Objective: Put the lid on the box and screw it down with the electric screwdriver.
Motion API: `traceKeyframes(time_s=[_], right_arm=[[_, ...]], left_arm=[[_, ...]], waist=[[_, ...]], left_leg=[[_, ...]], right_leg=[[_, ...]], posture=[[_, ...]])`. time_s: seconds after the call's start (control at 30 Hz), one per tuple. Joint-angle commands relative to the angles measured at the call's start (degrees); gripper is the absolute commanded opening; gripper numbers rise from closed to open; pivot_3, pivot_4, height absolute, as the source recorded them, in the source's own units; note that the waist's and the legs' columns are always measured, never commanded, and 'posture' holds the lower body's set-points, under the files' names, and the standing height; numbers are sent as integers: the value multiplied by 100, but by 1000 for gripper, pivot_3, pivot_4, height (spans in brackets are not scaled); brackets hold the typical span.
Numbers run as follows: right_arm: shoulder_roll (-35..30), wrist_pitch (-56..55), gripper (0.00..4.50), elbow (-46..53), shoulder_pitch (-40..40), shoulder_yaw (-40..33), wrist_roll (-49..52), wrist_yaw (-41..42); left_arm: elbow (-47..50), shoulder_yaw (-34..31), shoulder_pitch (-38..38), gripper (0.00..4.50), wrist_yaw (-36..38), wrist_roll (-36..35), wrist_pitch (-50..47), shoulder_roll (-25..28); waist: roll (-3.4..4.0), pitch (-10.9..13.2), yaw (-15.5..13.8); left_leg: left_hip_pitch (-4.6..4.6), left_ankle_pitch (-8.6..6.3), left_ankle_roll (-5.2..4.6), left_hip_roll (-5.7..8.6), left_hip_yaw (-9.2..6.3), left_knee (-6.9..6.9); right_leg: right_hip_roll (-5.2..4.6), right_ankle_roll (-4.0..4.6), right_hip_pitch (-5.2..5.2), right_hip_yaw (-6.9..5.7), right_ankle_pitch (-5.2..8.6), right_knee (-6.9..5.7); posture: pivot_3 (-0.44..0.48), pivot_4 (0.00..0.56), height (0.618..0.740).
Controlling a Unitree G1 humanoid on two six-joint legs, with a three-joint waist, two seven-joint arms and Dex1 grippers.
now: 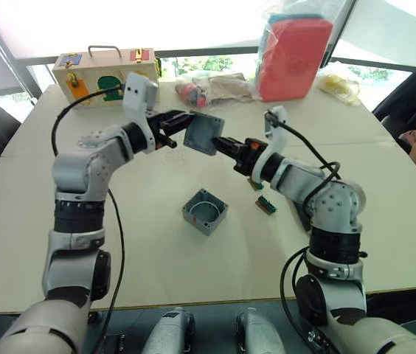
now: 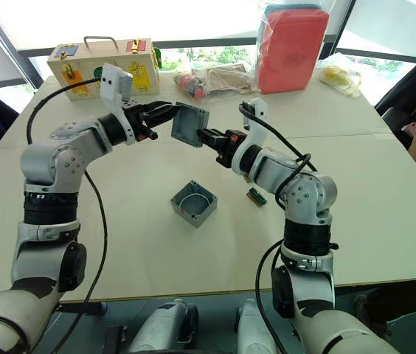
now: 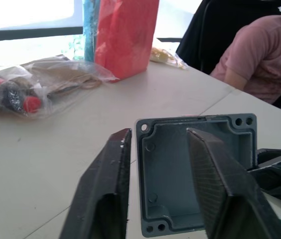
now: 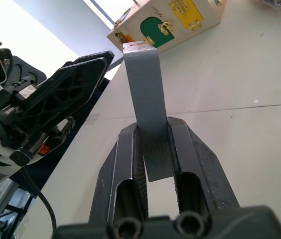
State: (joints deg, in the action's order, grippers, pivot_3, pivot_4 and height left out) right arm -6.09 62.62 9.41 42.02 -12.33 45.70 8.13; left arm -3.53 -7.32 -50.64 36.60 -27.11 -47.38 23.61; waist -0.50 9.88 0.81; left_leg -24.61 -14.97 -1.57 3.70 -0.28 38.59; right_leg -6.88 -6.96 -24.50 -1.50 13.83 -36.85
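The lid (image 1: 203,133) is held in the air above the desk (image 1: 156,258), clamped edge-on between the right gripper (image 4: 153,149) jaws. The left gripper (image 3: 155,184) sits at the lid's opposite side, jaws apart around its edge; contact cannot be confirmed. The box (image 1: 205,211) stands open on the desk below.
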Motion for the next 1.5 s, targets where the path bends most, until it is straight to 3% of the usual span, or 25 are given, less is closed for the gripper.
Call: traceKeyframes(time_s=[0.03,0.07,0.13,0.27,0.4,0.47,0.57,0.6,0.77,0.83,1.03,1.5], right_arm=[[-73,-280,151,424,-123,36,1,92],[-204,-567,151,512,-181,125,-221,170],[-567,-1150,151,666,-252,293,-647,449],[-1680,-2481,151,1251,-638,999,-1855,1181],[-2742,-4285,151,1734,-1534,1855,-3465,1713],[-2879,-4913,151,1763,-1845,1937,-3914,1673],[-3287,-6311,151,1650,-2329,2078,-5100,1487],[-3373,-6607,151,1581,-2435,2094,-5324,1489],[-3559,-7947,151,1114,-2575,2340,-6502,1251],[-3575,-8387,151,861,-2597,2471,-6870,1153],[-3561,-9382,151,38,-2626,2712,-7869,630],[-2998,-9708,151,-433,-2482,2916,-8809,114]], left_arm=[[376,-248,52,3260,177,-313,-67,248],[465,-341,88,3578,227,-393,-17,309],[731,-445,196,3578,319,-383,240,518],[484,-438,-60,3578,885,-953,-868,1240],[230,-211,-189,3578,1115,-998,-943,1369],[192,-164,-211,3578,1163,-1016,-910,1315],[25,-174,-270,2943,1337,-1176,-946,1183],[-30,-131,-294,2482,1363,-1161,-911,1145],[-416,95,-556,444,1483,-1082,-864,965],[-559,234,-617,62,1550,-991,-779,903],[-740,787,-600,62,2086,-731,-448,856],[-681,1717,-3,62,2585,-2,260,701]], waist=[[0,0,-2],[0,1,-4],[1,3,-9],[1,4,-15],[0,3,-14],[-3,4,-5],[-3,5,-11],[-3,5,-17],[-6,5,-18],[-6,5,-14],[-7,5,-15],[-6,4,-20]], left_leg=[[0,0,0,0,0,-1],[0,0,0,0,0,-2],[-1,0,0,0,0,-2],[-1,0,0,2,1,-6],[8,0,-1,1,1,-12],[11,0,-1,1,2,-16],[11,2,1,-2,4,-18],[11,2,1,-2,5,-18],[13,5,6,-5,4,-18],[13,5,7,-4,4,-18],[14,7,8,-4,4,-21],[16,9,11,-9,4,-22]], right_leg=[[0,0,-1,0,0,0],[0,0,-2,0,0,0],[0,0,-2,1,0,1],[0,-1,-2,1,1,10],[4,-4,10,-3,3,41],[4,-4,16,-3,3,47],[5,-4,15,0,2,50],[5,-4,14,0,2,50],[7,-4,18,-1,2,52],[7,-4,18,-1,2,53],[7,-4,21,-1,2,56],[12,-3,24,-1,2,57]], posture=[[0,150,740],[0,150,740],[0,150,740],[0,150,740],[0,150,740],[0,150,740],[0,150,740],[0,150,740],[0,150,740],[0,150,740],[0,150,740],[0,150,740]])
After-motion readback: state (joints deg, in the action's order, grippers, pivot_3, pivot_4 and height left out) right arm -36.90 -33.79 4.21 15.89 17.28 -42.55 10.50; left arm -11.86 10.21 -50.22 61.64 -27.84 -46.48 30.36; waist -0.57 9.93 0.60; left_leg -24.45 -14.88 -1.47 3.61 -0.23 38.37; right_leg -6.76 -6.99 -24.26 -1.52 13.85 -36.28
